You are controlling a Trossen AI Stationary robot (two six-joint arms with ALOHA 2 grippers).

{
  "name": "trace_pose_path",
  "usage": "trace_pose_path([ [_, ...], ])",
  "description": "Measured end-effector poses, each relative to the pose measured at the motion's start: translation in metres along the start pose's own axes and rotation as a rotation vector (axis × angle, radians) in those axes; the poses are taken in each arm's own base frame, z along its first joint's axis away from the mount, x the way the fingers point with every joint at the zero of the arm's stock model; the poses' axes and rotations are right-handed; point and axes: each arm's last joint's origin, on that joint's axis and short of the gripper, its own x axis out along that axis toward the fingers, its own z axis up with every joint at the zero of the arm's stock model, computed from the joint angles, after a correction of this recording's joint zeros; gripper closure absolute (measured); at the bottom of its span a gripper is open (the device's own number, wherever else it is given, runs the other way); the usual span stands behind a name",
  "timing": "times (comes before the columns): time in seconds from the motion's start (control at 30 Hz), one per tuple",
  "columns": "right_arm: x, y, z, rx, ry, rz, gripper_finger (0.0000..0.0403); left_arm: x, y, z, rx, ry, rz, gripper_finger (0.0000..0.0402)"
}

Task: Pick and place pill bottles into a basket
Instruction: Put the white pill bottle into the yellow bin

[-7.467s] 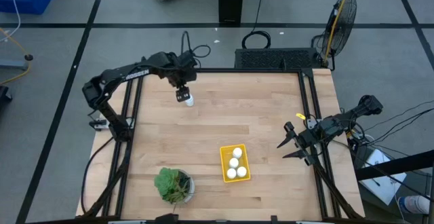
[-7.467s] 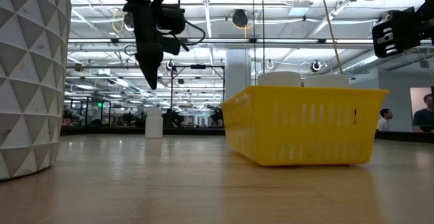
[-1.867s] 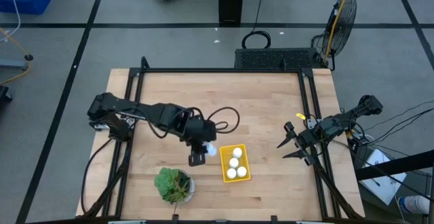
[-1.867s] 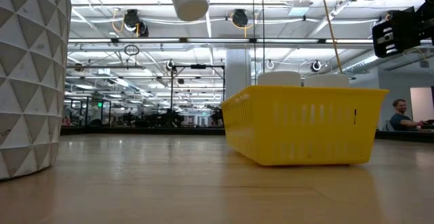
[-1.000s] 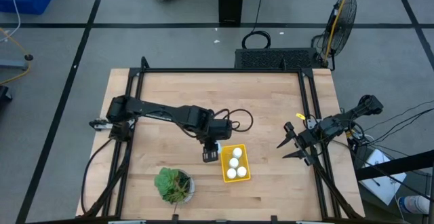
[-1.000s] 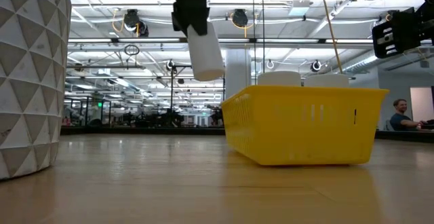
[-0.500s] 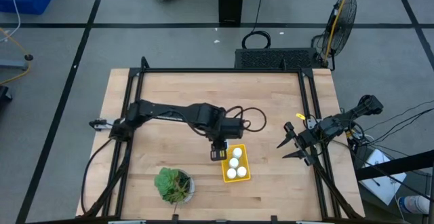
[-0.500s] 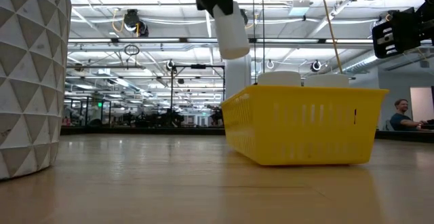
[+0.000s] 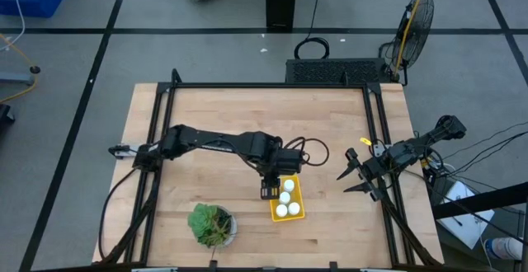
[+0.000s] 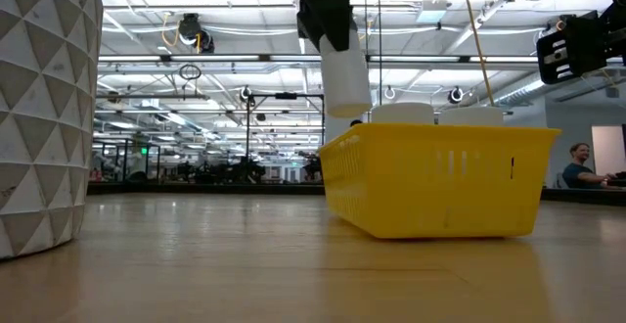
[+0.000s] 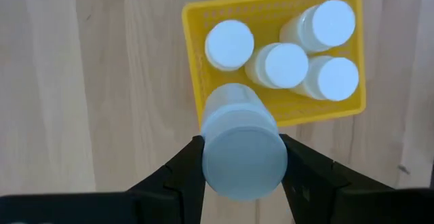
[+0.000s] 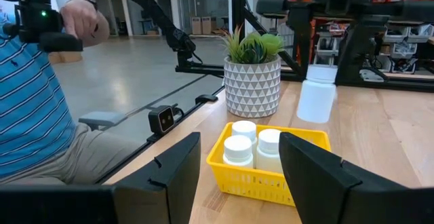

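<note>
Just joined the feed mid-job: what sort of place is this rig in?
Probably a large open lab or workshop: a bare grey floor with black lines, ceiling lights in long rows, and a standing fan beside the table.

My left arm (image 9: 216, 143) is a chain of matte black links with a loop of black cable (image 9: 307, 150) arching off the wrist, and its left gripper (image 11: 243, 164) ends in two flat black angular fingers (image 11: 178, 175). My right arm (image 9: 417, 150) is the same dark build with a small yellow tag (image 9: 366, 143) near the wrist; its right gripper (image 12: 239, 157) carries two broad, glossy black fingers (image 12: 173, 167) with bevelled edges.
</note>
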Motion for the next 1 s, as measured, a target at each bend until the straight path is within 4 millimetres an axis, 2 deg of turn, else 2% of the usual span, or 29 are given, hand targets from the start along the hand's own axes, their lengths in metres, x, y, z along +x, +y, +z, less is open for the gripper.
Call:
trace_pose_path([
  [0.53,0.0,0.0,0.0,0.0,0.0,0.0,0.0209,0.0095,-0.004,0.005,0.029,-0.019,-0.027,0.0239],
  [1.0,0.0,0.0,0.0,0.0,0.0,0.0,0.0209,0.0092,-0.0032,0.0046,0.036,-0.019,0.0,0.0239],
])
